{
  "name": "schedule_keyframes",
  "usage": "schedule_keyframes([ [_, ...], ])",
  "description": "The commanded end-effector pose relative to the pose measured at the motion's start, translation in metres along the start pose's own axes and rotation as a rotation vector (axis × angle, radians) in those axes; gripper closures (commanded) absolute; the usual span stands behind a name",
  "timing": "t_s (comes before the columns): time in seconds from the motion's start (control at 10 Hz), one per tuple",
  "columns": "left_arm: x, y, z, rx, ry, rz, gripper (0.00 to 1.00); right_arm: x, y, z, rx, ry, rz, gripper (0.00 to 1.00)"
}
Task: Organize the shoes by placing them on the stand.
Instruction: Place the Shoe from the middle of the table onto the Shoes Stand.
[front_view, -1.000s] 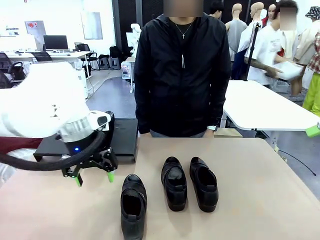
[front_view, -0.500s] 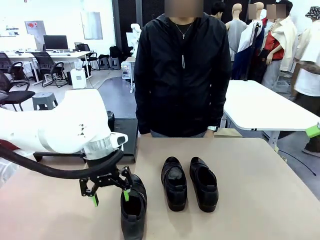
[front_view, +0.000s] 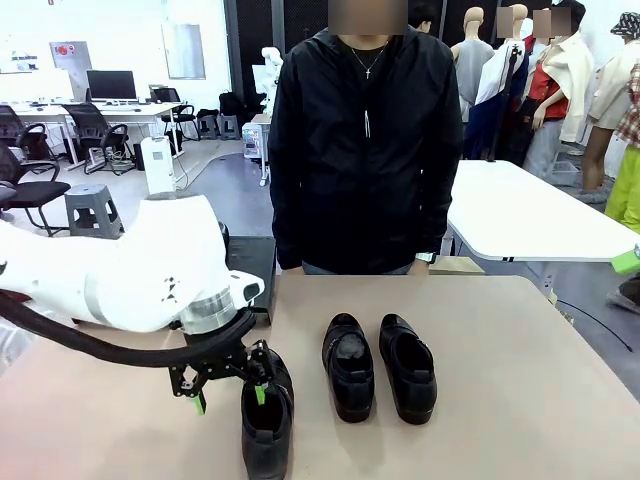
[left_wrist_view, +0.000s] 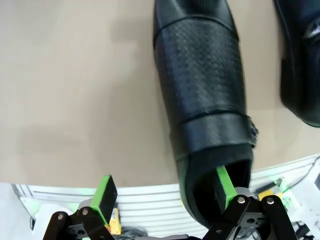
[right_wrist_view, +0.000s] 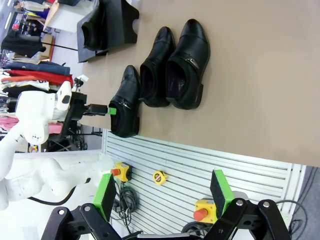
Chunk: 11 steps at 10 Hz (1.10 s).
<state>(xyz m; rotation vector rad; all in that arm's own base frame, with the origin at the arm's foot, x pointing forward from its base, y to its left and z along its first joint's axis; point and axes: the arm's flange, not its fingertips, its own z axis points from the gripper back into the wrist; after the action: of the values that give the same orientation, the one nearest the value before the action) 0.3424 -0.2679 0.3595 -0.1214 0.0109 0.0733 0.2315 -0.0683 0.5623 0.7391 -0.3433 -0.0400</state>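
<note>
- Plainly the target here: a glossy black leather dress shoe (front_view: 267, 415), low-cut and round-toed, lying sole-down near the robot's edge of the tan table (front_view: 520, 380), toe aimed away toward the person.
- Probably moderate in weight for a two-finger hold, with more of it at the heel; likely stiff in the sole and heel cup, softer and apt to fold across the textured upper.
- Slick on the polished outside, so liable to slide out of a pinch over the toe, and easy to scuff.
- Best taken at the collar beside the heel, one pad inside the opening and one against the outer wall, on the firmest leather; expect a nose-down tilt on lifting.
- Left gripper (front_view: 230, 398) pointing down at the heel end, jaws spread wide and holding nothing.
- From the left wrist, one green pad (left_wrist_view: 225, 186) at the mouth of the opening, the other out over bare table, clear of the shoe's side; no telling whether leather is touched.
- White left arm (front_view: 120, 270) reaching low across the table from the robot's left, wrist close to vertical above the shoe.
- Right gripper (right_wrist_view: 162, 192) hanging off the robot's side of the table, jaws wide apart, empty.
- Elsewhere: two more matching shoes (front_view: 348, 368) side by side at mid-table, just beside the target.
- At the far left, behind the left arm, the low black flat-topped stand (front_view: 255, 275), with what looks like a fourth shoe (right_wrist_view: 92, 27) on it.
</note>
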Motion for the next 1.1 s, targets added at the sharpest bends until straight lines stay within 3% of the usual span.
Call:
schedule_keyframes([
  [0.0,0.0046,-0.0013,-0.0169,0.024,-0.027,0.023,0.00,0.0016,0.0008,0.0023,0.024,-0.003,0.011,0.00],
  [0.1,0.0054,-0.0012,-0.0172,0.014,-0.043,0.018,0.00,0.0016,0.0008,0.0023,0.024,-0.003,0.011,0.00],
  [0.2,0.0076,-0.0006,-0.0162,0.018,-0.047,0.022,0.59,0.0016,0.0008,0.0023,0.024,-0.003,0.011,0.00],
  [0.3,0.0090,-0.0003,-0.0159,0.014,-0.046,0.032,1.00,0.0016,0.0008,0.0023,0.024,-0.003,0.011,0.00],
  [1.0,0.0102,-0.0055,-0.0133,0.018,-0.064,0.002,1.00,0.0016,0.0008,0.0023,0.024,-0.003,0.011,0.00],
])
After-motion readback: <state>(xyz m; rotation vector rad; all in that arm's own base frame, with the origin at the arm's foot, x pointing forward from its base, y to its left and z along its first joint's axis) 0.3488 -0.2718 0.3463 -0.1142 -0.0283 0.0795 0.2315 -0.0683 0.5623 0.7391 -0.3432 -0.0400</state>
